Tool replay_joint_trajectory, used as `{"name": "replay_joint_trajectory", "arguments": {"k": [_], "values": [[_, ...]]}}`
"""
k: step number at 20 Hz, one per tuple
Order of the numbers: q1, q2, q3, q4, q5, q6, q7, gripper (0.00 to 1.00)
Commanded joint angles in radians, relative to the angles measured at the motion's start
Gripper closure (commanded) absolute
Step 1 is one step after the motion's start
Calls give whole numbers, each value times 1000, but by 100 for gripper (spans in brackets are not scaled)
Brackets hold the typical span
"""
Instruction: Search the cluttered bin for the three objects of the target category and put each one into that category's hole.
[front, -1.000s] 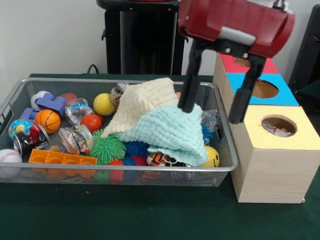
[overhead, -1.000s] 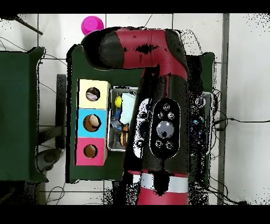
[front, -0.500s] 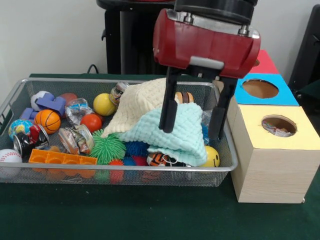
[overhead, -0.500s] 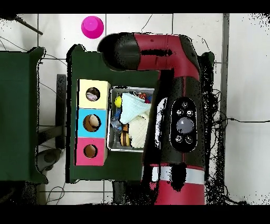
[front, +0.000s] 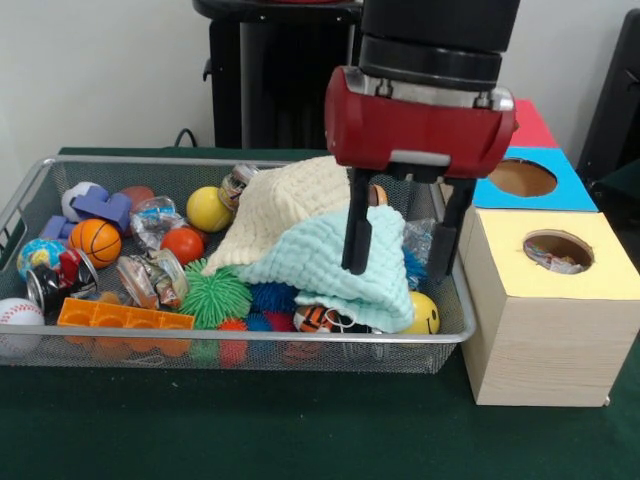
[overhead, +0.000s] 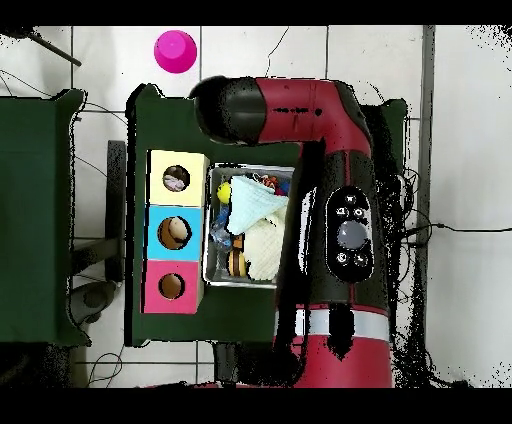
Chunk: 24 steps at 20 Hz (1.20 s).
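The bin (front: 30, 195), a wire mesh tray on the green counter (front: 250, 430), is crowded with toys: an orange basketball (front: 96, 241) at 9 o'clock, a yellow ball (front: 208, 209) toward 11 o'clock, a green spiky ball (front: 215, 295) near the middle, an orange block (front: 125, 318) at 7 o'clock and a yellow smiley ball (front: 424, 314) at 4 o'clock. A cream cloth (front: 285, 205) and a pale blue cloth (front: 335, 260) lie heaped over the bin's 3 o'clock half. The end effector (front: 400, 250) hangs open there, one finger in front of the blue cloth, the other at the bin's 3 o'clock wall, gripping nothing. Just beside the bin at 3 o'clock stands the wooden box (front: 545, 330) with yellow, blue and red holes on top.
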Motion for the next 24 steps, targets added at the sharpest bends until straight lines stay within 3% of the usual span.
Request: {"name": "replay_joint_trajectory", "arguments": {"k": [1, 12, 17, 21, 24], "values": [[-47, -47, 88, 326, 9, -60, -43, 0], [-140, -211, 140, 628, -7, -137, -105, 0], [-162, -271, 146, 717, -27, -157, -96, 0], [-180, -262, 166, 757, -62, -263, -72, 0], [-178, -180, 176, 717, -118, -374, -51, 0]]}}
